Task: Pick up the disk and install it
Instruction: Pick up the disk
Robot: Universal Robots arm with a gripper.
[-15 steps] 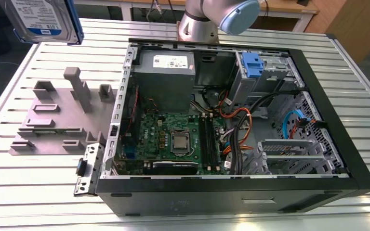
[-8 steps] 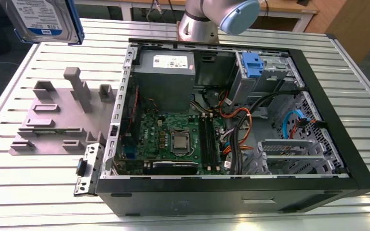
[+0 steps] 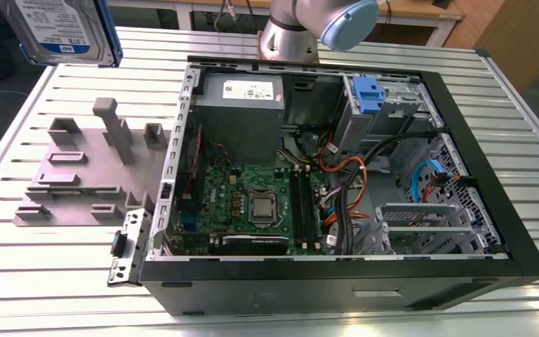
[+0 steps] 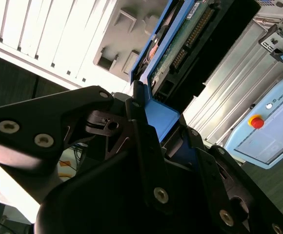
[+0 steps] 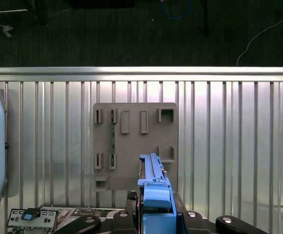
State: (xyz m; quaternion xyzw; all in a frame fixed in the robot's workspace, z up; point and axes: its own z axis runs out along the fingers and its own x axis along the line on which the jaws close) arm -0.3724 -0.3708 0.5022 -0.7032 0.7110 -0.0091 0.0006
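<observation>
Disk (image 3: 64,31): silver, white-and-blue label, blue plastic frame. In the exterior view it hangs in the air at about 10 o'clock from the open computer case (image 3: 344,288) (the shot's edge chops off its upper part). In the second wrist view the gripper (image 4: 162,122) has its fingers clamped on the frame's end, and black linkage hides the rest. The grey fixture plate (image 5: 131,141) lies on the slatted table (image 5: 239,146) below, well apart.

Bright, even overhead light. Slatted metal table (image 3: 26,281) glares white along its ribs (worst in the second wrist view). Computer case (image 3: 297,288) interior shaded; floor (image 5: 131,34) nearly black. Gripper (image 4: 153,114), clamped on the disk (image 4: 180,39), reads as a dark silhouette.
</observation>
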